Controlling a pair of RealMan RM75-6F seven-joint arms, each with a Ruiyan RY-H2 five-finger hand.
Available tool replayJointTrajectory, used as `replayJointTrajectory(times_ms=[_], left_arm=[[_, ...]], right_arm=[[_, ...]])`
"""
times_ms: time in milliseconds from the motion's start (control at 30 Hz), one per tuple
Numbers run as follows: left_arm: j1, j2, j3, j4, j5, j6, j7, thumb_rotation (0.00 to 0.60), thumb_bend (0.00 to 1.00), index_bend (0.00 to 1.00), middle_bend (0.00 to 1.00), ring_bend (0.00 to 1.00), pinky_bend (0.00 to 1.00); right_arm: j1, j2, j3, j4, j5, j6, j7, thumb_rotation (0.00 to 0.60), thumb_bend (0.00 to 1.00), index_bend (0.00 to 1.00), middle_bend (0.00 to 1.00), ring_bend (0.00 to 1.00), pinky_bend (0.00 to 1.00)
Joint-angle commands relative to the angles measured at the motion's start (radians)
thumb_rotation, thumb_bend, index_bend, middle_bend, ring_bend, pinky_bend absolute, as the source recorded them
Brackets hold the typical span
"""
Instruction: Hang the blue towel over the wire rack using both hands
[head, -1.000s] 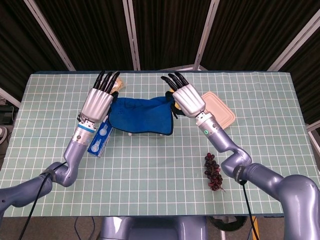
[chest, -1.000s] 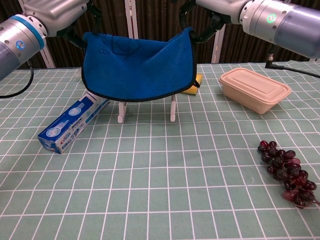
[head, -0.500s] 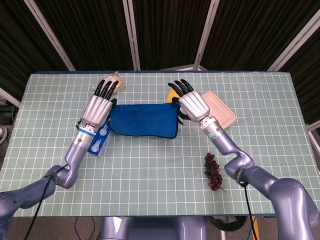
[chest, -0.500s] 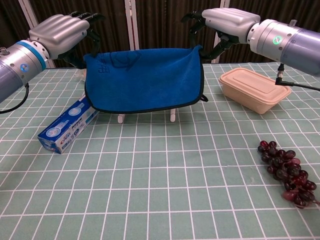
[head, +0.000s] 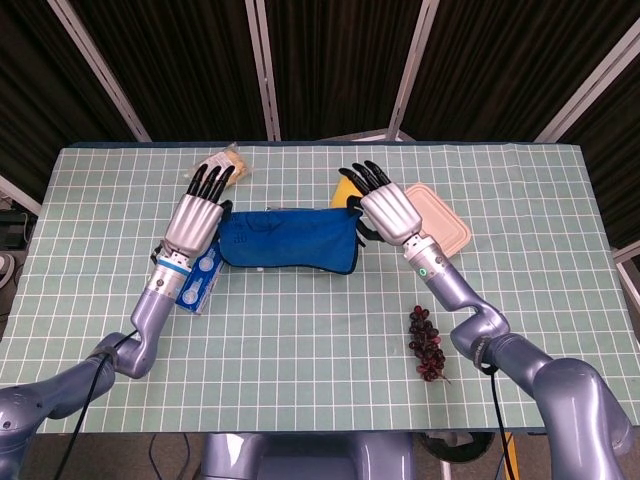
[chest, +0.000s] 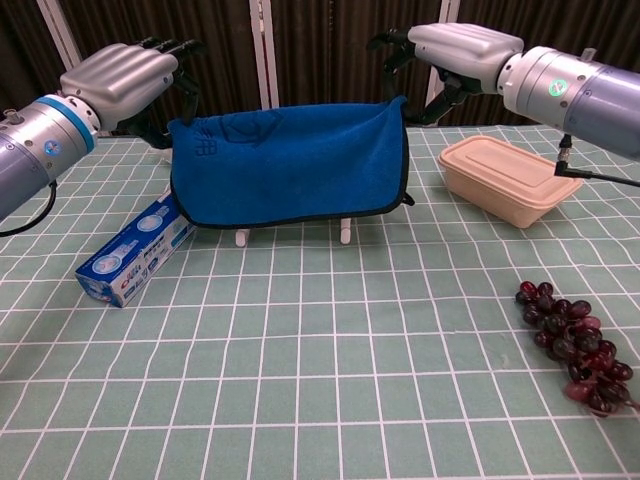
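Note:
The blue towel (chest: 290, 165) hangs draped over the wire rack, whose white feet (chest: 344, 235) show below its lower hem. From above, the towel (head: 288, 240) is a flat band across the rack. My left hand (chest: 122, 80) is at the towel's upper left corner and pinches it, the other fingers stretched out. At the upper right corner my right hand (chest: 462, 48) pinches the cloth with its thumb underneath. Both hands, left (head: 197, 213) and right (head: 388, 210), also show in the head view, one at each end of the towel.
A blue toothpaste box (chest: 135, 252) lies just left of the rack. A beige lidded container (chest: 510, 180) stands to the right, under my right forearm. Dark grapes (chest: 575, 345) lie at the front right. A yellow sponge (head: 345, 188) and a tan item (head: 228, 160) sit behind the rack.
Both hands have come down with the towel. The cloth, first sagging in the air, is now spread straight across the top of the rack.

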Motion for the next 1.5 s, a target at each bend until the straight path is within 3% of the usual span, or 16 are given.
replayJointTrajectory(times_ms=[33,100,167,233,267,300,400,667,833,1000,1200,1333,1500], left_arm=[[0.000,-0.002,0.003,0.003,0.000,-0.005,-0.006,0.600,0.48,0.77,0.00,0.00,0.00],[0.001,-0.003,0.007,0.007,0.000,-0.011,-0.011,0.600,0.48,0.67,0.00,0.00,0.00],[0.003,-0.004,0.009,0.009,-0.002,-0.017,-0.014,0.600,0.40,0.38,0.00,0.00,0.00],[0.005,-0.004,0.008,0.008,-0.010,-0.027,-0.020,0.600,0.29,0.12,0.00,0.00,0.00],[0.006,-0.004,0.006,0.007,-0.015,-0.033,-0.021,0.600,0.23,0.03,0.00,0.00,0.00],[0.007,-0.002,0.004,0.005,-0.019,-0.036,-0.020,0.600,0.21,0.00,0.00,0.00,0.00],[0.012,0.008,-0.002,-0.005,-0.038,-0.052,-0.015,0.600,0.15,0.00,0.00,0.00,0.00],[0.061,0.089,0.005,-0.100,-0.086,-0.077,0.041,0.600,0.06,0.00,0.00,0.00,0.00],[0.145,0.211,0.008,-0.269,-0.133,-0.037,0.076,0.600,0.05,0.00,0.00,0.00,0.00],[0.245,0.347,0.027,-0.480,-0.131,0.068,0.088,0.600,0.05,0.00,0.00,0.00,0.00],[0.398,0.525,0.091,-0.798,-0.131,0.212,0.158,0.600,0.05,0.00,0.00,0.00,0.00],[0.490,0.570,0.152,-0.907,-0.064,0.335,0.206,0.600,0.06,0.00,0.00,0.00,0.00],[0.590,0.583,0.228,-0.960,0.027,0.448,0.226,0.600,0.06,0.00,0.00,0.00,0.00]], right_arm=[[-0.001,0.001,-0.003,-0.001,-0.002,-0.003,0.008,0.600,0.38,0.64,0.06,0.00,0.00],[-0.002,0.003,-0.007,-0.005,-0.001,-0.013,0.019,0.600,0.35,0.55,0.06,0.00,0.00],[-0.002,0.006,-0.009,-0.009,0.002,-0.025,0.022,0.600,0.23,0.34,0.06,0.00,0.00],[-0.003,0.009,-0.009,-0.014,0.007,-0.035,0.019,0.600,0.09,0.19,0.05,0.00,0.00],[-0.004,0.010,-0.008,-0.017,0.009,-0.038,0.018,0.600,0.03,0.12,0.04,0.00,0.00],[-0.005,0.011,-0.007,-0.020,0.011,-0.039,0.017,0.600,0.01,0.09,0.03,0.00,0.00],[-0.010,0.014,-0.004,-0.027,0.016,-0.039,0.004,0.600,0.00,0.03,0.01,0.00,0.00],[-0.043,0.069,-0.002,-0.119,0.017,0.004,-0.044,0.600,0.00,0.02,0.00,0.00,0.00],[-0.116,0.183,-0.008,-0.302,0.015,0.090,-0.112,0.600,0.00,0.02,0.00,0.00,0.00],[-0.225,0.318,-0.029,-0.514,0.019,0.190,-0.195,0.600,0.00,0.02,0.00,0.00,0.00],[-0.403,0.481,-0.083,-0.764,0.031,0.340,-0.297,0.600,0.00,0.01,0.00,0.00,0.00],[-0.508,0.544,-0.126,-0.867,0.029,0.425,-0.373,0.600,0.00,0.00,0.00,0.00,0.00],[-0.625,0.570,-0.182,-0.924,0.016,0.510,-0.415,0.600,0.00,0.00,0.00,0.00,0.00]])
